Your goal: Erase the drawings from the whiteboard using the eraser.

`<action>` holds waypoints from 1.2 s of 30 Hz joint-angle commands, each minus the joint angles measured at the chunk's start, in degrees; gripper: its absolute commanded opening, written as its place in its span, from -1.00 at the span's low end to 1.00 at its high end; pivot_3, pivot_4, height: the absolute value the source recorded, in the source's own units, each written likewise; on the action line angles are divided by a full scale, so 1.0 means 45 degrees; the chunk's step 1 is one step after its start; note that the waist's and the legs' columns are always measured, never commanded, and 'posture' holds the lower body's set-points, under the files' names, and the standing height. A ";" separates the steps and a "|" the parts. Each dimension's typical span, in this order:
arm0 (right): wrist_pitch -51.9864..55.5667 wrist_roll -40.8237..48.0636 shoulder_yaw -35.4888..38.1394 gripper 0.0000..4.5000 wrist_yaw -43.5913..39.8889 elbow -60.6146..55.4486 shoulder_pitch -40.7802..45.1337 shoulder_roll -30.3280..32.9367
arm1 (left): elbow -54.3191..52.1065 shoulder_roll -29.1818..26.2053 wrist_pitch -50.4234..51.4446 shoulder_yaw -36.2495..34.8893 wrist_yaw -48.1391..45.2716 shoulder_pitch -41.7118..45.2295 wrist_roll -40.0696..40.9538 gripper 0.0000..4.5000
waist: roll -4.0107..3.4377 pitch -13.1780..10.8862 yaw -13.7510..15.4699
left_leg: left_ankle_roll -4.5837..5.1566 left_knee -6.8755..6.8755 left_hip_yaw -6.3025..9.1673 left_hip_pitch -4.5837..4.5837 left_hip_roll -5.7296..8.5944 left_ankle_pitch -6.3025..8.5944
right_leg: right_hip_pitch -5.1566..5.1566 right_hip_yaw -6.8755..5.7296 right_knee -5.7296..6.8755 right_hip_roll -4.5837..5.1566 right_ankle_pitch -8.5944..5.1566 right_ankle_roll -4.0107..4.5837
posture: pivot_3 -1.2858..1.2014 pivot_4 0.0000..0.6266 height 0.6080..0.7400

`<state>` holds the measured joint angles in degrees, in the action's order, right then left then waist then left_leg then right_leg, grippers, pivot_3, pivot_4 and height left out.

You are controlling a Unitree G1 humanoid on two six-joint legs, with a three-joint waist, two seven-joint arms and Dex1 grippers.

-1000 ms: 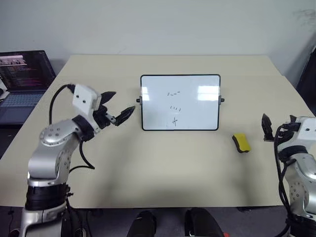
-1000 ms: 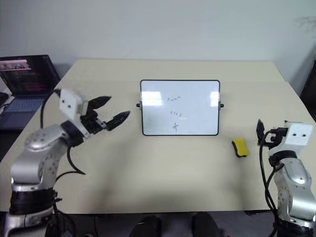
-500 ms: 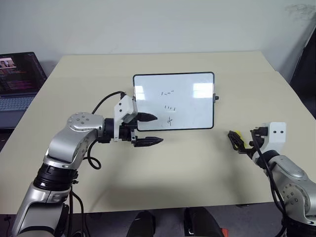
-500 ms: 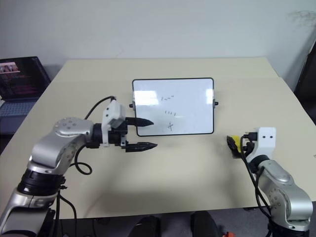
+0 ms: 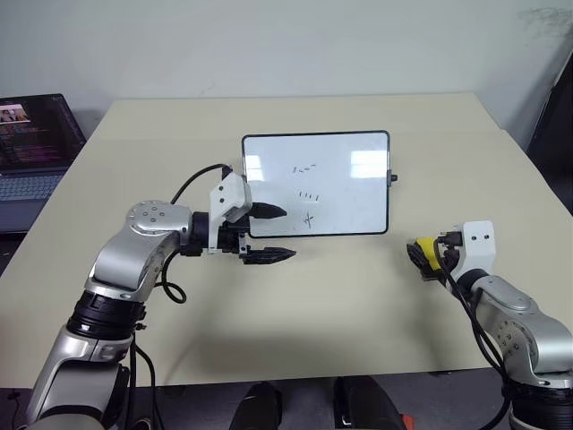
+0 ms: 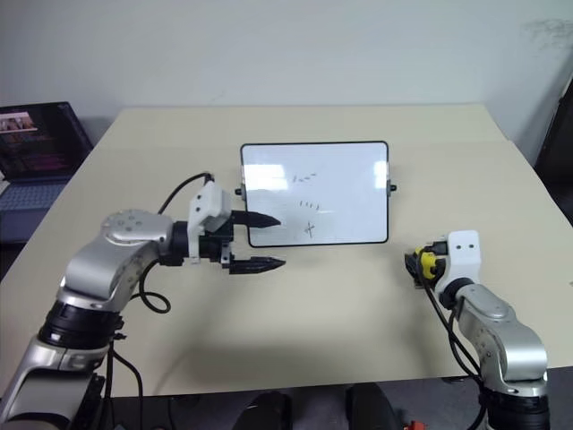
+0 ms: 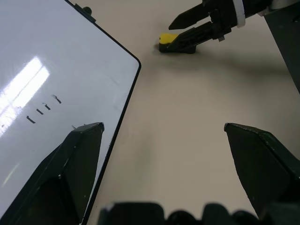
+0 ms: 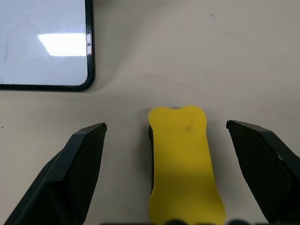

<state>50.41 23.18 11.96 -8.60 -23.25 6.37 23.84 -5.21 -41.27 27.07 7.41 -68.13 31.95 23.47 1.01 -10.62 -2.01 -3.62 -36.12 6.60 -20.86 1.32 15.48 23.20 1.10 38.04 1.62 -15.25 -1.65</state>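
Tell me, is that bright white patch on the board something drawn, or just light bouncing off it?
Just glare: in the left eye view the whiteboard carries two pale reflections near its upper corners, in the right wrist view one bright bar, in the left wrist view a slanted streak beside the drawings. The eraser casts only a soft shadow on the table.

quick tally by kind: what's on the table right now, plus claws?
whiteboard: 1
eraser: 1, yellow, between the open fingers of the right claw
claw: 2, counting the left claw, open at the whiteboard's lower left corner
laptop: 1, off the table to the left
Total: 5
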 commanded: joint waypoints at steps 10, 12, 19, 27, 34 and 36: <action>-0.0534 -0.0099 0.0593 0.97 -0.0445 0.0427 0.0322 0.0172 | -0.0633 0.0237 -0.0586 0.0364 -0.0651 0.0087 -0.0038 1.00 | 0.0000 0.0000 0.0006 | 0.0000 -0.0003 -0.0002 0.0002 0.0001 0.0000 | 0.0000 0.0002 0.0007 -0.0001 0.0001 0.0002 | 0.03 -0.52 1.00; -0.0610 -0.0111 0.0636 0.97 -0.0431 0.0515 0.0340 0.0171 | -0.0615 0.0245 -0.0623 0.0360 -0.0679 0.0077 -0.0051 1.00 | 0.0000 0.0000 0.0007 | 0.0001 -0.0004 -0.0003 0.0002 0.0001 0.0000 | 0.0000 0.0002 0.0008 -0.0001 0.0001 0.0002 | 0.03 -0.52 1.00; -0.0768 -0.0271 0.0570 -0.11 -0.0510 0.0898 0.0424 0.0196 | -0.0407 0.0227 -0.0881 0.0365 -0.0707 -0.0003 -0.0212 1.00 | 0.0000 0.0000 0.0006 | 0.0001 -0.0006 -0.0003 0.0003 0.0001 0.0000 | 0.0000 0.0002 0.0011 -0.0001 0.0002 0.0002 | 0.03 -0.52 1.00; -0.0802 -0.0518 0.0363 -0.74 -0.0665 0.1077 0.0572 0.0101 | -0.0534 0.0172 -0.1006 0.0278 -0.0664 -0.0291 -0.0257 1.00 | 0.0003 0.0003 -0.0007 | 0.0001 -0.0014 -0.0007 0.0007 0.0000 0.0000 | -0.0001 0.0006 0.0020 -0.0002 0.0004 0.0005 | 0.03 -0.52 1.00; -0.0863 -0.0634 0.0247 -0.99 -0.0651 0.1117 0.0599 0.0025 | -0.0595 0.0174 -0.1007 0.0240 -0.0616 -0.0397 -0.0242 1.00 | 0.0006 0.0005 -0.0006 | 0.0001 -0.0034 -0.0008 0.0009 0.0000 0.0000 | -0.0001 0.0006 0.0033 -0.0013 0.0009 0.0012 | 0.03 -0.52 1.00; -0.0888 -0.0653 0.0287 -0.99 -0.0626 0.1095 0.0590 0.0021 | -0.0610 0.0177 -0.0986 0.0245 -0.0608 -0.0408 -0.0234 1.00 | 0.0006 0.0005 -0.0006 | 0.0001 -0.0036 -0.0008 0.0009 0.0000 0.0000 | -0.0001 0.0006 0.0036 -0.0014 0.0009 0.0012 | 0.03 -0.52 1.00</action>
<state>46.67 20.64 13.32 -11.25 -18.10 9.02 24.04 -6.33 -40.25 23.34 9.26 -70.77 30.08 22.29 1.04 -10.60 -2.04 -3.61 -36.29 6.56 -20.82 1.32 15.48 23.20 1.13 38.21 1.56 -15.21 -1.59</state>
